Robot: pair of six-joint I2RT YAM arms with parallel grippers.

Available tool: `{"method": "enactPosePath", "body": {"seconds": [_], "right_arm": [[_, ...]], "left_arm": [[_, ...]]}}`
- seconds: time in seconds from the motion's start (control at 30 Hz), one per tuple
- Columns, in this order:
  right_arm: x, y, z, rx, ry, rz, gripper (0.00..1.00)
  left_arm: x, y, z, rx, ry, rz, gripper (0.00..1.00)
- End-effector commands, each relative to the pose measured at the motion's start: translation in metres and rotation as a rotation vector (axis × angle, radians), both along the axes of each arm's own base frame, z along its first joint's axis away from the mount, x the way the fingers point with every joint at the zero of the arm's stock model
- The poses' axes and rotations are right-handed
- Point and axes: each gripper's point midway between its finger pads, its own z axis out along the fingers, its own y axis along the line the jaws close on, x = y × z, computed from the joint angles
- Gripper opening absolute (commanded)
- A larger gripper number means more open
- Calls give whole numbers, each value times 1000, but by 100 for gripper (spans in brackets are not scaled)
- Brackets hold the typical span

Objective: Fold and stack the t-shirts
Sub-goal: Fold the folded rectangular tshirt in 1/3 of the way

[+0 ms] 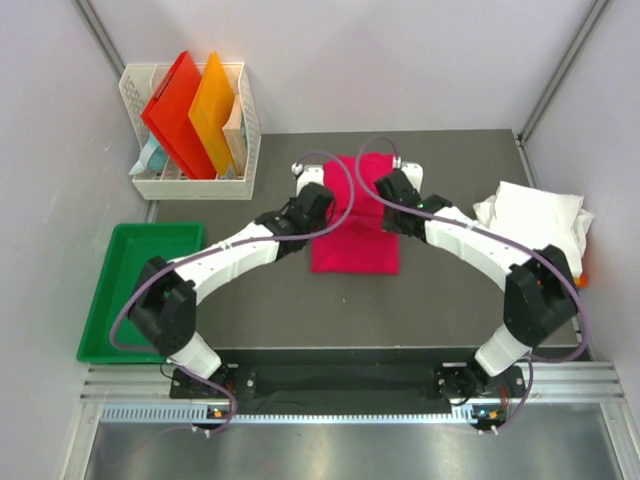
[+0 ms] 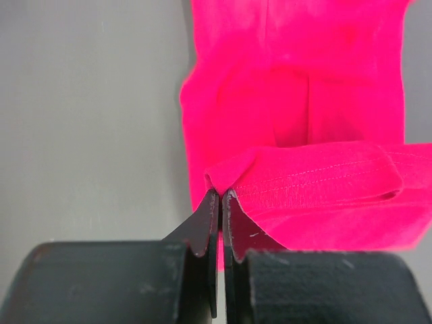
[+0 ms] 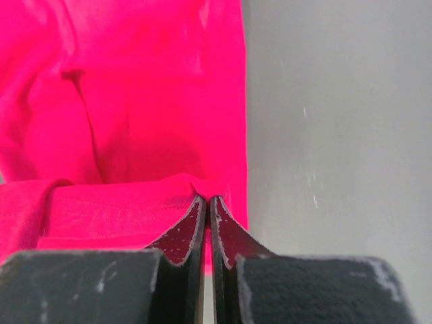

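Observation:
A magenta-pink t-shirt (image 1: 353, 235) lies as a long folded strip in the middle of the grey table. My left gripper (image 1: 318, 196) is shut on the hem at the strip's left edge (image 2: 221, 191). My right gripper (image 1: 392, 187) is shut on the hem at its right edge (image 3: 208, 198). Both hold the hemmed end (image 2: 317, 179) lifted and folded over the rest of the shirt (image 3: 135, 88). A white folded shirt (image 1: 532, 218) lies at the table's right edge, with a bit of orange cloth (image 1: 581, 280) showing under it.
A white basket (image 1: 190, 185) at the back left holds a stiff red folder (image 1: 175, 112) and an orange folder (image 1: 214, 110). A green tray (image 1: 128, 290) stands left of the table. Grey walls close in both sides.

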Motion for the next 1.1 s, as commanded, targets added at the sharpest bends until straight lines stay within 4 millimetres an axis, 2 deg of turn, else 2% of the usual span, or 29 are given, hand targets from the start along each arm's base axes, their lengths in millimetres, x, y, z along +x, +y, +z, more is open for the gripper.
{"method": "enactPosePath", "body": {"seconds": [0.0,0.07,0.13,0.17,0.23,0.27,0.3,0.4,0.5,0.57,0.63,0.67,0.7,0.73,0.8,0.87,0.93,0.97,1.0,1.03,1.07], "right_arm": [[47,-3,19,1,-68,-14,0],[59,-5,18,6,-70,-28,0],[66,-4,5,0,-49,-31,0],[70,-4,5,-1,-50,-35,0],[75,-3,-8,-10,-26,-35,0],[79,-2,-10,-9,-24,-37,0],[80,-1,-19,-15,-7,-39,0],[84,0,-28,-17,12,-39,0],[88,0,-28,-17,9,-38,0],[90,2,-23,-11,-2,-30,0],[92,3,-14,-7,-18,-21,12],[93,3,-10,-2,-29,-22,18],[95,4,4,16,-66,-22,25],[94,4,9,24,-79,-21,29],[90,5,22,44,-106,-12,40],[82,10,22,51,-98,9,42],[72,21,26,72,-101,50,41],[64,24,18,73,-78,62,39],[59,29,17,95,-77,83,24],[52,35,12,103,-64,97,15],[44,35,-2,107,-34,93,6]], "left_arm": [[44,-4,14,8,-59,-32,0],[52,-9,2,10,-33,-55,0],[61,-10,0,7,-29,-46,0],[64,-11,-11,13,-9,-42,0],[71,-12,-14,2,-3,-40,0],[73,-13,-24,8,15,-42,0],[77,-15,-23,-4,13,-44,0],[84,-19,-34,-2,37,-46,0],[89,-21,-37,4,42,-36,0],[94,-20,-31,4,25,-25,0],[98,-18,-22,11,0,-3,15],[102,-18,-10,0,-27,3,26],[103,-18,-4,-3,-42,6,39],[105,-16,2,-6,-57,17,63],[106,-13,17,-22,-92,37,78],[102,-14,25,-48,-94,37,87],[96,-18,29,-84,-86,21,88],[88,-19,21,-92,-61,11,85],[81,-22,17,-101,-44,-2,82],[76,-28,19,-137,-44,-23,75],[66,-28,2,-139,-10,-36,60]]}}
